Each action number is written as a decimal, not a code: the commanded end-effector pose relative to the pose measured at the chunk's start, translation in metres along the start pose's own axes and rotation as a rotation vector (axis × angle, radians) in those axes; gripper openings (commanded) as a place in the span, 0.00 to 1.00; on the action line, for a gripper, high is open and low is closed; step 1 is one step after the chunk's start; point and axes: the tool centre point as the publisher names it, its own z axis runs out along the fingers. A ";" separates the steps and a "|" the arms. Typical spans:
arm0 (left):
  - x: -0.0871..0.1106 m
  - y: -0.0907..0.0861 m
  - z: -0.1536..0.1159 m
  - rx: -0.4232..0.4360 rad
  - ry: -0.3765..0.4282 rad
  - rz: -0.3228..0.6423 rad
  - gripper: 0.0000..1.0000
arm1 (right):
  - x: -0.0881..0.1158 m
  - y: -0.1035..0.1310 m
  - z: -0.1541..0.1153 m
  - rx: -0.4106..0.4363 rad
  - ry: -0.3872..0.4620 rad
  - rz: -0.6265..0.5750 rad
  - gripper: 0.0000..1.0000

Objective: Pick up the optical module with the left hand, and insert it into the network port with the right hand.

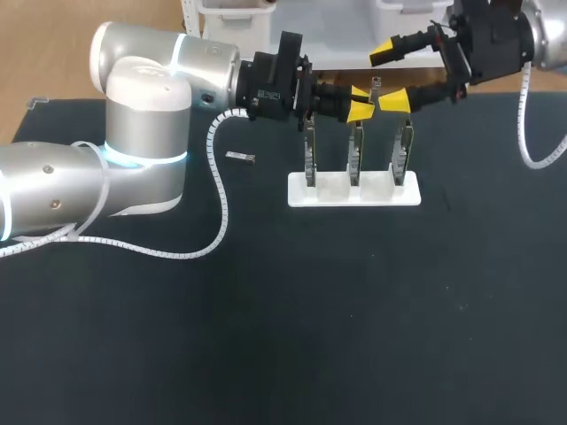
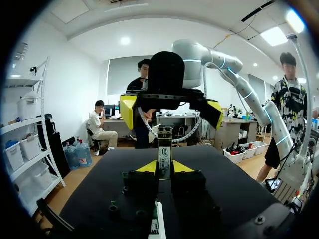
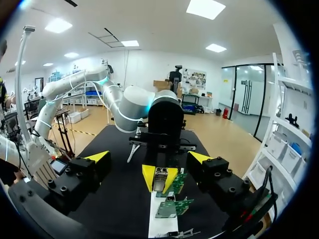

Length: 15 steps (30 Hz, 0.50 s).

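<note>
My left gripper is shut on a small metal optical module, held upright above the board stand. In the left wrist view the module stands between the yellow tips of the left gripper. My right gripper is wide open, its two tips on either side of the module without touching it. From the left wrist it shows as the right gripper just ahead of the module. In the right wrist view the right gripper spans the left gripper's tips and the module. The network ports are on the green boards below.
A white stand holds three upright green circuit boards under both grippers. A second small module lies on the black table to the left of the stand. The left arm's white cable trails over the mat.
</note>
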 end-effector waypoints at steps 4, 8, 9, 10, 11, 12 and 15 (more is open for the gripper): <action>0.000 0.000 0.000 0.000 0.002 0.001 0.00 | 0.000 -0.001 0.000 -0.002 -0.001 0.000 0.98; 0.000 0.000 0.000 0.000 0.002 0.001 0.00 | 0.000 -0.001 0.000 -0.002 -0.001 0.000 0.73; 0.000 0.000 0.000 0.000 0.002 0.001 0.00 | 0.000 -0.001 0.000 -0.002 -0.001 0.000 0.75; 0.000 0.000 0.000 0.000 0.002 0.001 0.00 | 0.000 -0.001 0.000 -0.002 -0.001 0.000 0.78; 0.000 0.000 0.000 0.000 0.002 0.001 0.00 | 0.000 -0.001 0.000 -0.002 -0.001 0.000 0.81; 0.000 0.000 0.000 0.000 0.002 0.001 0.00 | 0.000 -0.001 0.000 -0.002 -0.001 0.000 0.84; 0.000 0.000 0.000 0.000 0.002 0.001 0.00 | 0.000 -0.001 0.000 -0.002 -0.001 0.000 0.83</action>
